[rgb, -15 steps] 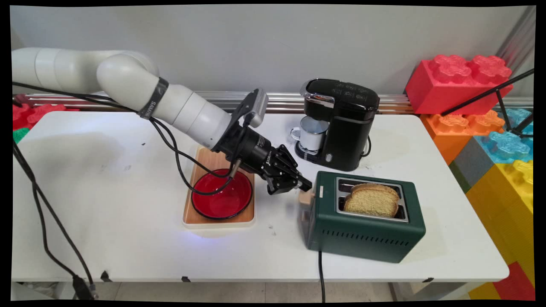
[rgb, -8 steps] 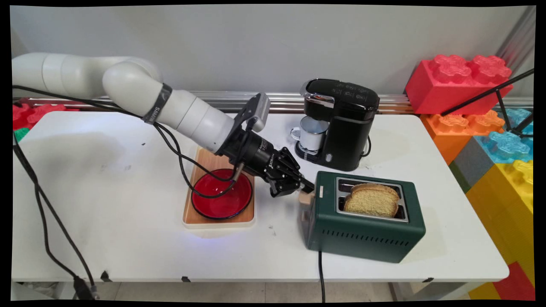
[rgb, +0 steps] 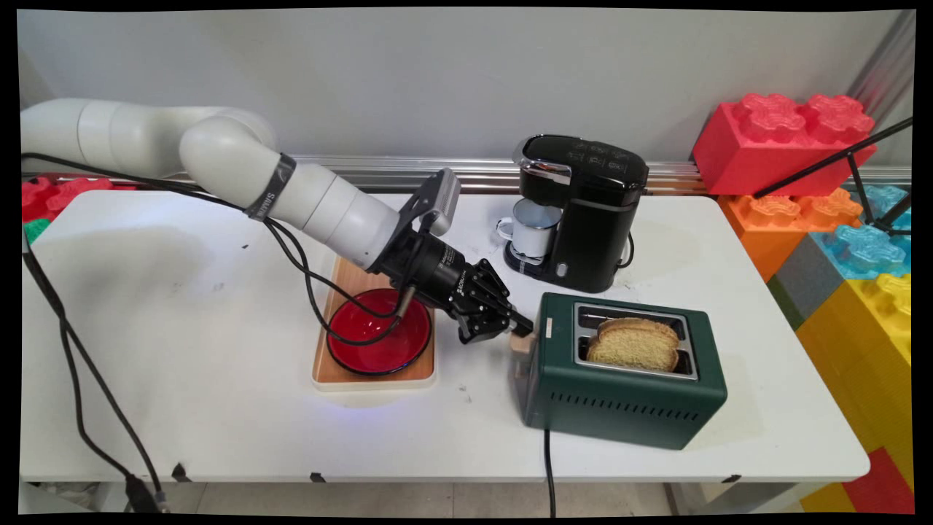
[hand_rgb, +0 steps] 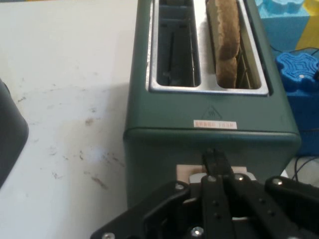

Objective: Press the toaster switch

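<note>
Since the earlier frame our black two-finger tool (rgb: 519,325) has sunk with the tan lever (rgb: 522,344) on the dark green metal toaster (rgb: 627,394), and the bread slice (rgb: 635,344) has dropped slightly. We see the fingers pressed together atop the lever. The slice fills one slot, the other empty; the red bowl (rgb: 379,343) on the wooden tray (rgb: 342,281) holds nothing.

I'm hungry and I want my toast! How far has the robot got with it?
Done: the bread sits in one slot of the green toaster. In hand: the gripper, fingers shut, touches the top of the tan lever at the toaster's end. Left: the bread stands high out of its slot, so the lever seems not fully pressed down yet.
</note>
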Available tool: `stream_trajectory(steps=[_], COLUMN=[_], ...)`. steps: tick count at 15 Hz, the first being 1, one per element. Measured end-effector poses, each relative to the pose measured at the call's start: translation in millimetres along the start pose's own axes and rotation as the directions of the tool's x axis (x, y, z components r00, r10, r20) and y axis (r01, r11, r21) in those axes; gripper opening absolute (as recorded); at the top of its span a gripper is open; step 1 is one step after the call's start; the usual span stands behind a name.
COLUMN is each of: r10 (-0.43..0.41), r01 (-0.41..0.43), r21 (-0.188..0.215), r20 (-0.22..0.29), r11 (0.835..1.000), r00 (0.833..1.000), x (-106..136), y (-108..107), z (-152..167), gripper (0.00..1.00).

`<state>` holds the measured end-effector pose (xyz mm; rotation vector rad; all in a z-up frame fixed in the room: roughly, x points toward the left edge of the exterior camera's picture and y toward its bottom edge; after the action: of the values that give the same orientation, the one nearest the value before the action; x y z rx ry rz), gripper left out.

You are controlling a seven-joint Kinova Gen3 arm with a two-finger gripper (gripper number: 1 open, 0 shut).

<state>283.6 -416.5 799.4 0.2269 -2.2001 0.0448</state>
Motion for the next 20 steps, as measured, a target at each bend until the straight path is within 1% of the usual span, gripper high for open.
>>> stream_trajectory(steps=[11,20], r10=[0.002,0.003], r01=[-0.002,-0.003], r21=[-0.003,-0.012], r20=[0.009,0.011], r11=[1.000,1.000], r00=[1.000,1.000], x=[-21.2,-30.3], y=[-5.2,-8.9], z=[18.2,27.6], gripper=[0.00,0.00])
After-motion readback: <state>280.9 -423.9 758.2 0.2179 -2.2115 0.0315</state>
